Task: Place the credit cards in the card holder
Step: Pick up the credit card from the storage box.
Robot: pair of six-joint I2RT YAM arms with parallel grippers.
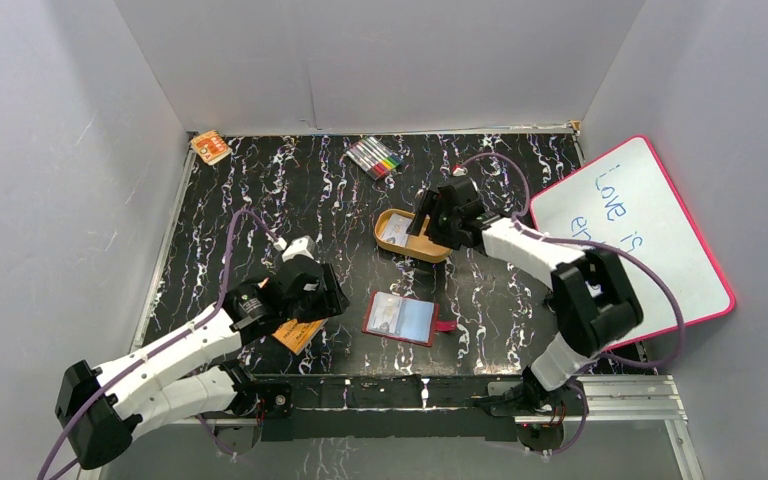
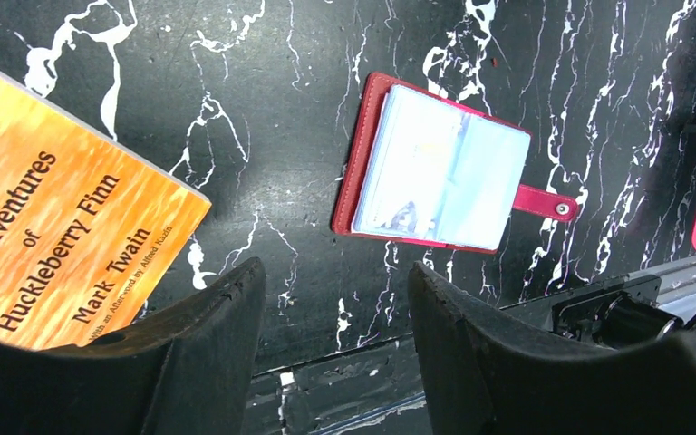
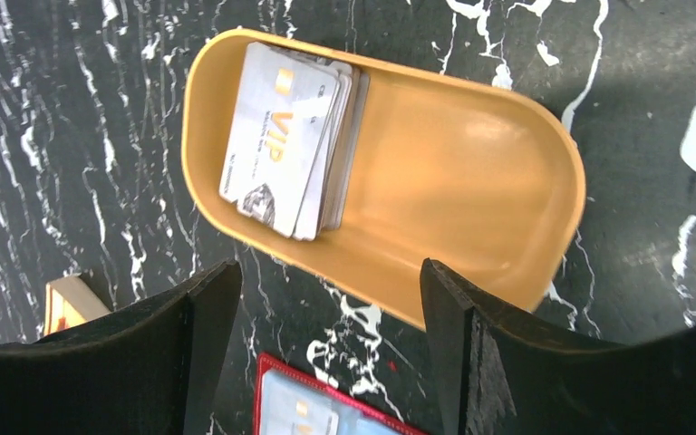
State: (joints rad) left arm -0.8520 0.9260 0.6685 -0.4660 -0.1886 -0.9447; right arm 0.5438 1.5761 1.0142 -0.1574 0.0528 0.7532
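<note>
A stack of pale credit cards [image 3: 285,136] lies at one end of an orange-tan oval tin [image 3: 471,181]. The red card holder [image 1: 400,318] lies open on the black marbled table, bluish-clear pockets up and snap tab [image 2: 544,204] out to the side. One pocket holds a card with a gold chip [image 3: 301,413]. My right gripper [image 3: 331,276] hovers open and empty over the tin. To the left of the card holder [image 2: 439,168], my left gripper [image 2: 335,281] is open and empty.
An orange booklet [image 2: 54,236] lies under my left arm. A set of coloured markers [image 1: 375,157] and a small orange box [image 1: 210,147] sit at the back. A pink-framed whiteboard [image 1: 640,235] leans at the right. Grey walls enclose the table.
</note>
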